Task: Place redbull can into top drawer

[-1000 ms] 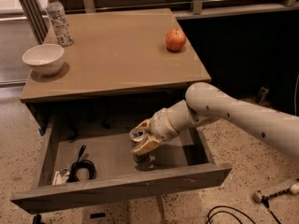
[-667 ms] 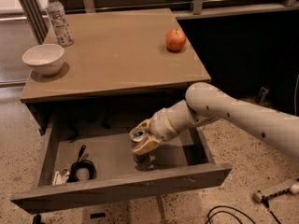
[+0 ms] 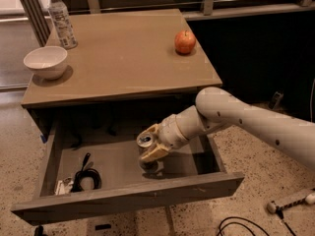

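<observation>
Gripper is down in the open drawer, fingers opening around the can. Seat base flat on drawer floor, release, lift straight out.

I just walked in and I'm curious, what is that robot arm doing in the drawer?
The robot's gripper is down inside the open top drawer, releasing the redbull can close to the drawer floor. A black cable lies at the drawer's left. On the table above sit an apple, a white bowl and a water bottle.
</observation>
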Motion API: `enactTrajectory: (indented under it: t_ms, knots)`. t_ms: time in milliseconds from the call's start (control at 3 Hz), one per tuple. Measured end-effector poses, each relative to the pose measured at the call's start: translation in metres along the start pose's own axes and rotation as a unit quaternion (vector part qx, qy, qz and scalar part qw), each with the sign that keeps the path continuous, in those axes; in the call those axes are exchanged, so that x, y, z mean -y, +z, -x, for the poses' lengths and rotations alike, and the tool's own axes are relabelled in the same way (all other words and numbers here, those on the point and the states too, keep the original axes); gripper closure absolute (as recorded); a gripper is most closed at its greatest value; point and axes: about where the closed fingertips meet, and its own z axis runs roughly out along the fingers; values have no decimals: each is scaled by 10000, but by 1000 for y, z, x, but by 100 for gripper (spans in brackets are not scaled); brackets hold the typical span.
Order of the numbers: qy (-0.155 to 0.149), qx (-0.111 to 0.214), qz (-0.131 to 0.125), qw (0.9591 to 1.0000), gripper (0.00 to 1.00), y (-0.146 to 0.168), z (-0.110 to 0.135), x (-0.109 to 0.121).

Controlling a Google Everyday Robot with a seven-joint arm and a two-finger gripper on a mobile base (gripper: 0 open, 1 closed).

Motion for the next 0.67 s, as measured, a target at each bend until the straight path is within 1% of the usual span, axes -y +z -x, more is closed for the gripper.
enactTrajectory:
  t_ms: [333,667]
  knots:
    - [0,0,1,10000,0,0,0,0]
    - [0,0,1,10000,0,0,0,0]
